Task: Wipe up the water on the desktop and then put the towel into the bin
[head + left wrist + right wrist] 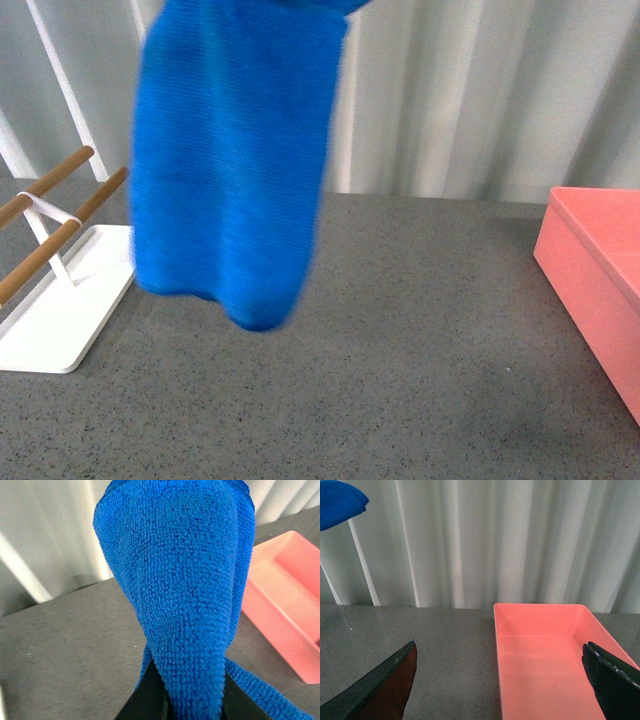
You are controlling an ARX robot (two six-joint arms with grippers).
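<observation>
The bright blue towel hangs in the air above the left half of the dark speckled desktop, its lower end clear of the surface. In the left wrist view the towel fills the middle and my left gripper is shut on it, with black fingers on either side. The salmon-pink bin stands at the right edge of the desktop. My right gripper is open and hovers at the bin, which looks empty inside. A corner of the towel shows far off.
A flat white tray with two wooden rods sits at the left edge of the desktop. White pleated curtains close off the back. The bin's open top also shows beyond the towel in the left wrist view.
</observation>
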